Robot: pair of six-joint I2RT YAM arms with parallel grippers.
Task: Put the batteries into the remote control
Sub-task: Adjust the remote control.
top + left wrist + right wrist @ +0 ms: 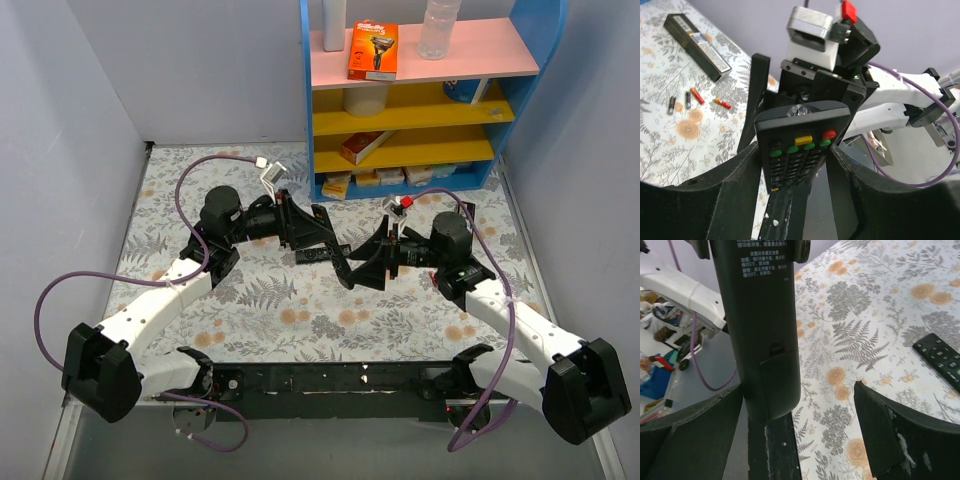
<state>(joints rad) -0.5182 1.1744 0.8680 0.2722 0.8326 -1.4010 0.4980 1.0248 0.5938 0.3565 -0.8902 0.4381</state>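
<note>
The remote control (pixel 800 145) is a long black remote with green, yellow and red buttons. My left gripper (pixel 795 150) is shut on it and holds it in the air, button side toward its camera. In the top view the left gripper (pixel 335 248) faces the right gripper (pixel 365 255) mid-table. The right wrist view shows the remote's back (pixel 760 315) with the battery cover (pixel 780 385) closed. My right gripper (pixel 799 390) is open wide around the remote's end, its left finger close beside it. Several batteries (pixel 695 97), dark and red, lie loose on the floral mat.
A black box with a grey label (pixel 695 40) lies beyond the batteries. Another black remote (pixel 940 357) lies on the mat near the middle. A coloured shelf unit (pixel 410 100) stands at the back. The black base rail (pixel 320 380) runs along the near edge.
</note>
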